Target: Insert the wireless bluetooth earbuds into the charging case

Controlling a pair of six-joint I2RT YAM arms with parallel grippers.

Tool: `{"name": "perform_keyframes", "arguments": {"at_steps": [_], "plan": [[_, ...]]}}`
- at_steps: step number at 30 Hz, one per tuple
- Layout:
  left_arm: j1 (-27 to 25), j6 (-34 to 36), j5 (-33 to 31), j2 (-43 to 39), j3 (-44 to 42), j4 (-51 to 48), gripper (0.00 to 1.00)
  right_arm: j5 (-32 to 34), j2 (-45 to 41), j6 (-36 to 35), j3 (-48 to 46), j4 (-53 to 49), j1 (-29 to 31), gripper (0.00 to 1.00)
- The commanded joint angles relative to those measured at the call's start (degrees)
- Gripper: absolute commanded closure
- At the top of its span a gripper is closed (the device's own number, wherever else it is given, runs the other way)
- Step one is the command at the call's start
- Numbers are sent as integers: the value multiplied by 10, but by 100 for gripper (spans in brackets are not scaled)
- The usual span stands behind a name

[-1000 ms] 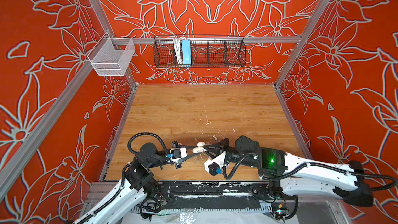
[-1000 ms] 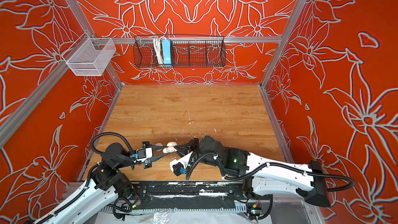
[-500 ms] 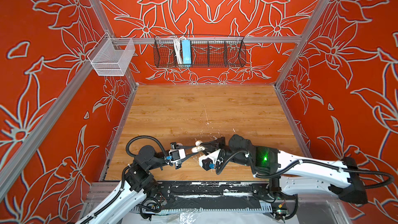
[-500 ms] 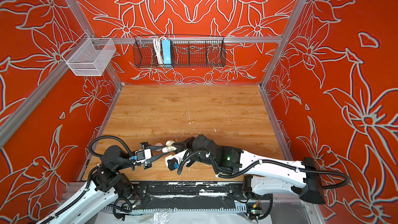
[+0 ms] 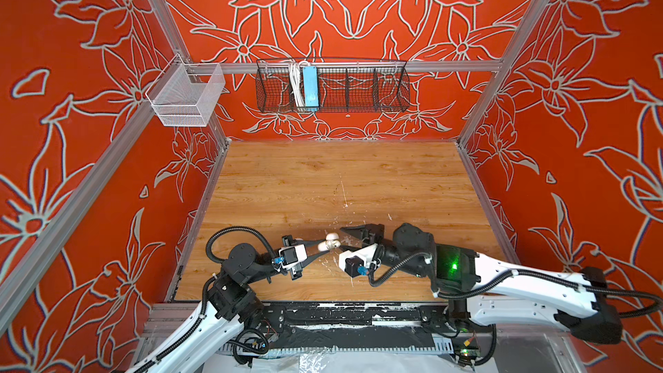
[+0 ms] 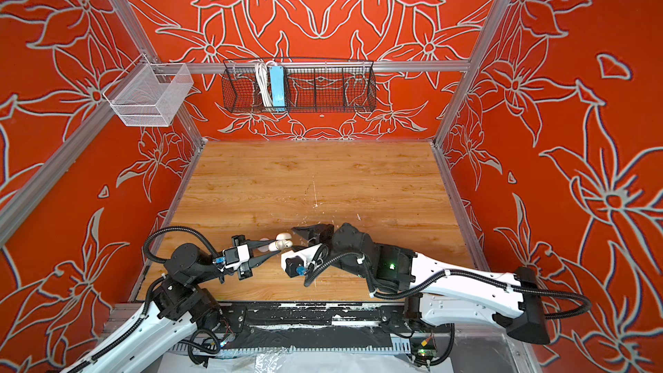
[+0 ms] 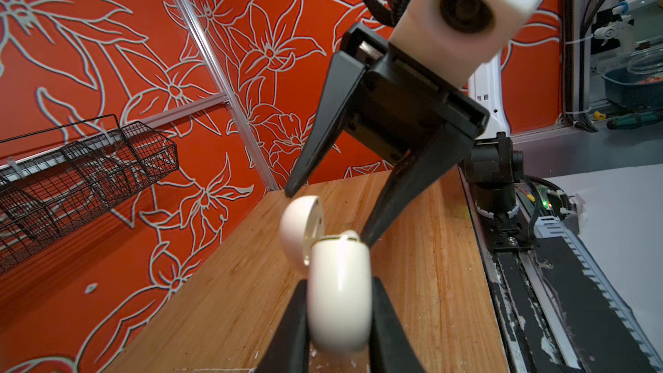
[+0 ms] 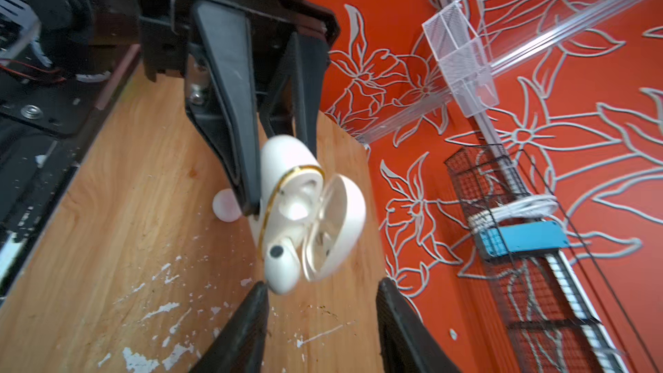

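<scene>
Since the view half a second earlier, the right arm had drawn back toward the right edge of the desk. Its claw, previously closed at the case, had parted.

1. Left claw: clenched on the white case, one finger on each side of the body. The case was held above the desk, near the front edge and about midway between the left and right edges in both top views. Its lid stood hinged open, facing the right claw.

2. Right claw: released, with a clear gap between its fingers and nothing gripped. Its fingertips stood just beside the open mouth of the case.

3. Earbud: one white earbud with a dark spot sat in the case opening, its rounded end jutting past the gold rim. That end lay just beside one right fingertip; contact could not be confirmed. A second white shape showed deeper in the case, too blurred to identify.

4. A small pale round piece lay on the desk behind a left finger. Whether it was an earbud could not be determined.

5. White flecks marked the desk surface below the case.
</scene>
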Motion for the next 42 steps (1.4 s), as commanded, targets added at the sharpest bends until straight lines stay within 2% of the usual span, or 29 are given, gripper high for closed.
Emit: {"name": "perform_keyframes", "arguments": {"at_steps": [1,4,6,7,9,11,12,13,15,20,28,42], "plan": [[-5,-52,-25,-3,-7,53,100,15,-39,27,-21,3,-2,45],[-5,-96,-34,0,-18,103,100,14,-79,68,-41,18,-2,34],[-5,-117,-31,8,-15,123,100,2,-102,102,-42,23,-2,33],[-5,-127,-33,11,-14,130,100,-8,-111,113,-43,27,-2,37],[-5,-151,-37,16,-8,146,100,-32,-128,146,-46,49,-2,56],[-5,-176,-50,22,-1,153,100,-46,-140,183,-48,74,-3,70],[-5,-188,-54,24,2,158,100,-60,-144,198,-47,82,-2,76],[-5,-198,-58,25,2,165,100,-74,-146,209,-49,88,-3,77],[-5,-223,-60,25,-2,192,100,-101,-141,224,-50,100,-3,79],[-5,-269,-65,18,-8,235,100,-102,-97,269,-39,139,-2,79],[-5,-272,-58,16,7,221,100,-86,-46,350,-17,190,-2,81],[-5,-266,-20,24,16,214,100,-88,-25,355,12,172,-3,81]]}}
